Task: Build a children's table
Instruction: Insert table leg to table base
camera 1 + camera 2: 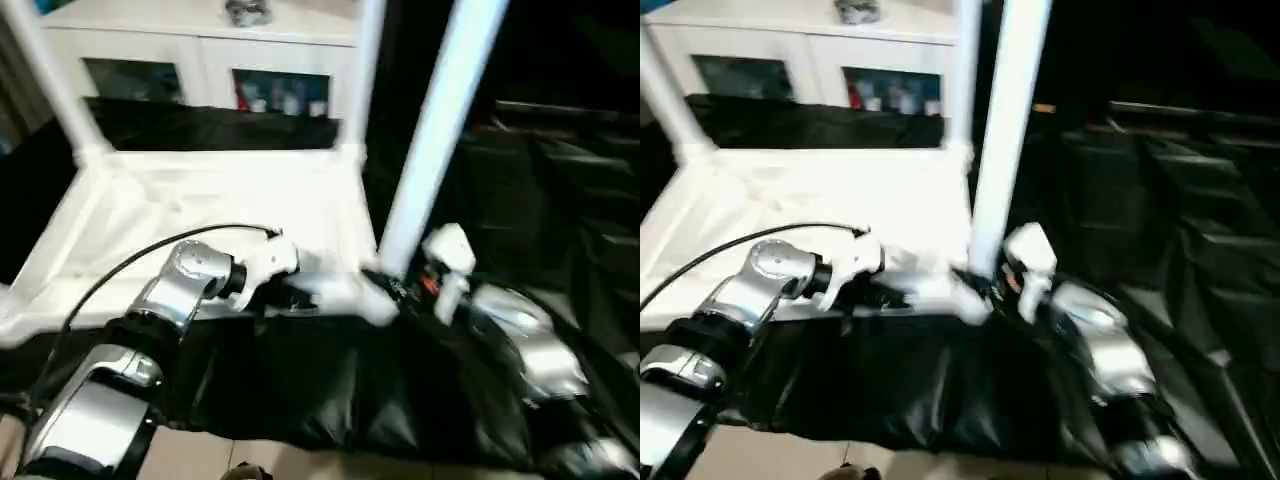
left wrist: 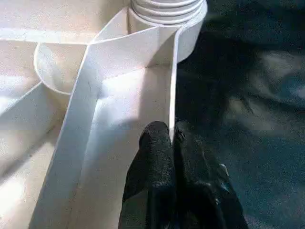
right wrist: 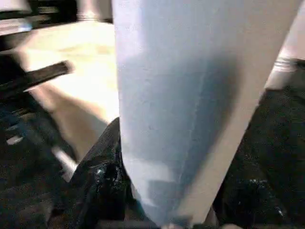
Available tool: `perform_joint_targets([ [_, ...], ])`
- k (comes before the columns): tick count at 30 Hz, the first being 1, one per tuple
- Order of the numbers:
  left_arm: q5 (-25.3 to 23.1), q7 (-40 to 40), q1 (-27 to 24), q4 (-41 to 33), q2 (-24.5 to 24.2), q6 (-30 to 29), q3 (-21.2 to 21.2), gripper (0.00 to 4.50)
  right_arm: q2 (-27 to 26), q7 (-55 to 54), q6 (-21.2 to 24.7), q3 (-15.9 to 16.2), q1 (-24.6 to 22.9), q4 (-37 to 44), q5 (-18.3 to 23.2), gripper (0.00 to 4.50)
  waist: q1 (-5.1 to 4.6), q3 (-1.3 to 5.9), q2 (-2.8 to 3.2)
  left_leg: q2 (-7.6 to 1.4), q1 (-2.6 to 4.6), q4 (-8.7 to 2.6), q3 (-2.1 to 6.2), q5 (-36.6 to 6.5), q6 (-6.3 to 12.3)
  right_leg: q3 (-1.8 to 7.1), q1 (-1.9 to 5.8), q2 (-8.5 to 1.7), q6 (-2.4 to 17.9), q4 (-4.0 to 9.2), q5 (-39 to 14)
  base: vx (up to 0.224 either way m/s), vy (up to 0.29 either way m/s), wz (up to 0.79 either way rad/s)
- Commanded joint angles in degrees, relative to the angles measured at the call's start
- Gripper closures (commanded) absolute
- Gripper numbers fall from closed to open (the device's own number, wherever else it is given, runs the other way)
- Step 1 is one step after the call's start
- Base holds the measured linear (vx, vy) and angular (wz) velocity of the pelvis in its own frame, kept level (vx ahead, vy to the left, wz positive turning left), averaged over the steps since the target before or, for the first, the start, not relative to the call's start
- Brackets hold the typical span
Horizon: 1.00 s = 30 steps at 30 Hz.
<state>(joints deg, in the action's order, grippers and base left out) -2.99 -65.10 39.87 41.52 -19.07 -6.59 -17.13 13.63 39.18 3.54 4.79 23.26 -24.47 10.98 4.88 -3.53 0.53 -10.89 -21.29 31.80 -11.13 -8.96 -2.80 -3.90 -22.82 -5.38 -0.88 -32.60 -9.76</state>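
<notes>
Three white legs stand upright in the corner sockets of the inverted white tabletop (image 1: 200, 210), which lies ribbed side up on a black sheet (image 1: 330, 390) in front of a white cabinet (image 1: 200, 60); the nearest leg (image 1: 440, 120) rises at the near right corner. The right claw (image 3: 162, 210) grips this leg near its base, with its fingers on either side. The left claw (image 2: 172, 138) is pinched closed on the tabletop's thin raised rim (image 2: 172, 81) beside a corner socket (image 2: 167, 28).

No text, label or number seems legible on anything here; the views are blurred.
</notes>
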Motion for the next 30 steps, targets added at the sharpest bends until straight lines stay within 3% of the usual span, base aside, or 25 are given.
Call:
perform_joint_targets([
  [1,0.97,4.77,0.33,-6.29,0.74,-4.39,3.38,4.50,-0.66,-4.68,4.28,-0.15,-1.67,-5.78,-2.64,2.61,-0.32,2.54,0.77,-2.73,1.53,-4.98,2.76,-32.26,-3.74,1.81,1.08,-4.12,7.20,5.47,-35.73,0.000,0.000,0.00],
  [4,1.03,10.36,-2.18,-14.45,4.21,-11.92,4.57,4.50,-2.87,-11.66,6.01,-0.87,-0.18,-8.29,-3.98,2.61,-0.41,2.83,0.73,-2.72,1.33,-5.04,2.43,-30.09,-3.57,1.93,1.25,-3.75,8.79,5.08,-29.52,0.000,0.000,0.00],
  [6,0.15,13.16,-4.42,-20.28,6.87,-15.57,3.39,4.50,-4.94,-16.39,6.60,-1.51,1.33,-11.54,-4.50,2.61,-0.71,3.03,0.18,-2.70,1.13,-4.92,1.94,-27.56,-3.13,2.19,1.32,-3.60,10.73,4.64,-24.50,0.000,0.000,0.00],
  [8,-1.41,14.54,-5.45,-22.20,7.92,-16.33,1.82,4.50,-6.46,-19.30,6.80,-1.89,2.56,-13.66,-4.65,2.61,-0.79,3.20,0.50,-2.39,1.09,-4.63,1.62,-25.45,-2.41,2.25,1.34,-3.45,10.87,4.70,-23.07,0.000,0.000,0.00],
  [12,-2.01,15.66,-5.90,-22.50,8.42,-16.45,0.64,4.50,-8.30,-20.81,6.42,-1.45,3.58,-14.34,-5.09,2.61,-0.94,3.65,0.45,-2.17,1.10,-4.23,1.21,-22.31,-1.46,2.32,1.57,-3.08,11.19,4.38,-18.49,0.000,0.000,0.00],
  [17,-2.29,15.97,-6.45,-24.63,7.50,-18.63,-0.16,4.50,-9.60,-22.28,5.90,-1.29,5.05,-15.26,-5.86,2.61,-1.03,3.75,0.56,-2.15,0.84,-4.23,1.23,-21.32,-1.40,2.24,1.89,-2.94,11.46,3.97,-17.21,0.000,0.000,0.00],
  [22,-2.59,16.20,-7.31,-27.06,6.98,-20.45,-0.27,4.50,-10.47,-23.03,4.67,-1.77,6.64,-17.21,-5.73,2.61,-1.57,3.64,0.35,-2.09,0.88,-4.23,1.39,-22.61,-1.69,2.13,1.82,-2.95,10.63,4.22,-20.86,0.000,0.000,0.00],
  [23,-2.54,16.17,-7.39,-27.18,6.92,-20.43,-0.27,4.50,-10.58,-22.88,4.52,-1.94,6.82,-17.38,-5.53,2.26,-1.59,3.63,0.39,-2.09,1.03,-4.22,1.35,-22.95,-1.70,2.14,1.67,-2.92,10.48,4.34,-21.23,0.000,0.000,0.00],
  [27,-2.04,15.79,-7.87,-27.42,6.60,-19.52,-0.24,4.50,-10.93,-21.80,3.45,-2.49,7.70,-17.88,-5.14,2.02,-1.81,3.83,0.13,-2.13,1.04,-4.07,1.30,-22.06,-1.41,2.18,1.65,-2.90,10.87,4.16,-19.92,0.000,0.000,0.00],
  [30,-1.53,15.23,-8.19,-27.67,6.25,-18.63,-0.45,4.50,-10.89,-20.81,2.36,-2.56,8.48,-17.87,-5.30,1.72,-1.47,4.09,0.19,-2.14,1.06,-3.82,1.02,-19.18,-0.78,2.31,1.83,-2.78,12.41,3.57,-14.81,0.000,0.000,0.00],
])
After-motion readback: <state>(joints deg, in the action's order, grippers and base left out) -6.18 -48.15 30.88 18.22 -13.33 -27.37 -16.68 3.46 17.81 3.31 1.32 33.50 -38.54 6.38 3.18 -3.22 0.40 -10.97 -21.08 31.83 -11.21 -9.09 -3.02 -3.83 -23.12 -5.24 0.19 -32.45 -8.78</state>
